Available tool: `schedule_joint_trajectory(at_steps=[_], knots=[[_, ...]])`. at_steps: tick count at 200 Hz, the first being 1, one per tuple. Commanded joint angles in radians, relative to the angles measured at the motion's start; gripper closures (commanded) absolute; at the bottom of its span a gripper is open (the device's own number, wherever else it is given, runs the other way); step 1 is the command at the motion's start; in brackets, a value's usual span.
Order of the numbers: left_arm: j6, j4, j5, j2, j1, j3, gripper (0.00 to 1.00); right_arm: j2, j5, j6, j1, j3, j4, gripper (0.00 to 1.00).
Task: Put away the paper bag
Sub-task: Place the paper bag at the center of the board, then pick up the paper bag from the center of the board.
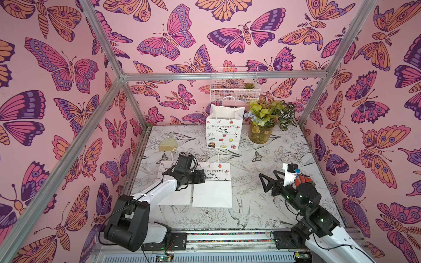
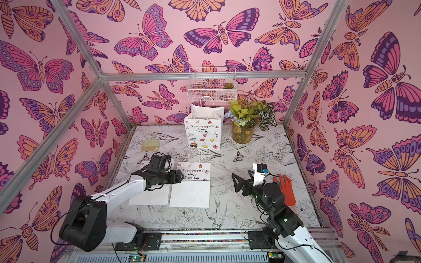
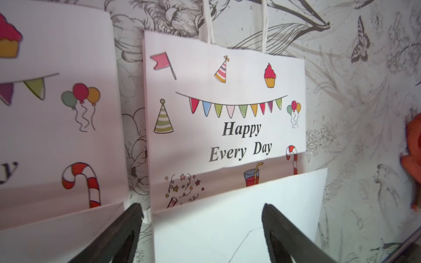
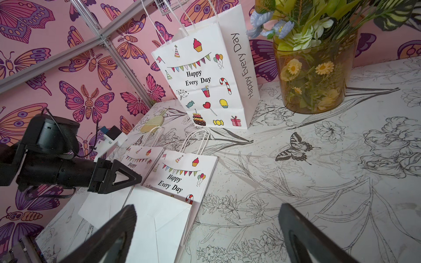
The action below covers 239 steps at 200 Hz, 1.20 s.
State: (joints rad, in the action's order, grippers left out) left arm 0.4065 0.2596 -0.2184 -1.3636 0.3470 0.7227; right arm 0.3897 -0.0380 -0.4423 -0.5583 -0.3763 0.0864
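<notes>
**Paper bag flat beneath my open left jaws**

Paper bag (image 3: 227,136), folded flat, lies on the table (image 1: 284,157) just under my left gripper (image 3: 200,207). Its jaws stand wide apart over the bag's plain folded-up base and hold nothing. My left arm reaches low and level across a second flat bag (image 1: 182,197). My right gripper (image 1: 267,174) hovers well apart, spread and empty. Both bags are white creased paper with twisted handles and party prints.

Matt white paper bag (image 3: 227,136) (smooth, creased), glossy translucent vase (image 4: 314,75), wire basket (image 1: 227,94).
</notes>
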Motion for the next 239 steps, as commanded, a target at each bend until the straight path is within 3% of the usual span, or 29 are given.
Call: schedule_joint_trajectory(at_steps=[1,54,85,112,122,132,158,195,239], knots=[[-0.042,0.083,0.067,0.034,-0.004,0.035,0.08,-0.009,-0.018,-0.001,-0.006,0.001,-0.009,0.00],[-0.126,0.155,0.185,0.173,-0.005,0.158,0.08,0.069,-0.070,0.003,-0.005,-0.032,-0.029,0.01],[-0.175,-0.055,0.224,0.170,-0.006,0.228,0.06,0.238,-0.082,0.083,0.002,-0.117,-0.104,0.01],[-0.227,-0.282,0.251,0.130,-0.011,0.249,0.05,0.484,-0.029,0.157,0.023,-0.261,-0.161,0.00],[-0.253,-0.384,0.238,0.116,-0.015,0.244,0.05,0.574,0.014,0.150,0.053,-0.321,-0.185,0.01],[-0.274,-0.479,0.214,0.101,-0.025,0.241,0.03,0.661,0.133,0.116,0.114,-0.371,-0.239,0.01],[-0.268,-0.661,0.067,-0.021,-0.080,0.273,0.02,0.886,0.364,0.059,0.242,-0.517,-0.374,0.02],[-0.227,-0.815,-0.102,-0.178,-0.146,0.351,0.02,1.156,0.515,0.170,0.267,-0.752,-0.414,0.10],[-0.214,-0.885,-0.176,-0.281,-0.160,0.405,0.03,1.375,0.610,0.216,0.266,-0.947,-0.422,0.14]])
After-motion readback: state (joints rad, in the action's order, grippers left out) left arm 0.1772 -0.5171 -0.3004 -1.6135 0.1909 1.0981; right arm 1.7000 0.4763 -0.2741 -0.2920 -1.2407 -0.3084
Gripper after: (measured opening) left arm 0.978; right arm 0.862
